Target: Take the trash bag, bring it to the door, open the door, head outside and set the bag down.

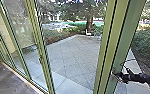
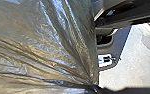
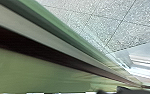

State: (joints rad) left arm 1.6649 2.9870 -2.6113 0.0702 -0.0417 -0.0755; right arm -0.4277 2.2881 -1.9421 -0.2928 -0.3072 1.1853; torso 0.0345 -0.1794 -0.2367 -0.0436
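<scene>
Beyond the tall green frames in the head view lies a yard of pale square paving (image 1: 73, 53), with a rough-barked tree trunk (image 1: 89, 22) and leafy shrubs at its far side. The right arm (image 1: 143, 78) reaches in to the green door frame (image 1: 113, 37), its right tool (image 1: 119, 77) at the frame's edge, touching or just beside it. That frame's long axis runs upright, across the reach of the arm; the right arm is the nearer one, and I judge a push or pull on the door would fall to it. Whether this tool is wide or narrow I cannot tell. Smooth painted uprights, split by dark seams, border a clear glass pane (image 1: 19, 25); the indoor floor (image 1: 8, 80) is dark and dull.

From the left wrist, the trash bag (image 2: 46, 42) is close up: thin, glossy, smoky plastic, its creases fanning out from a tight gather. The left tool (image 2: 96, 88) holds it there by that gather.

At the right wrist, green and grey strips of smooth frame run close by, a blackish groove between them, against speckled paving with thin straight joints.
</scene>
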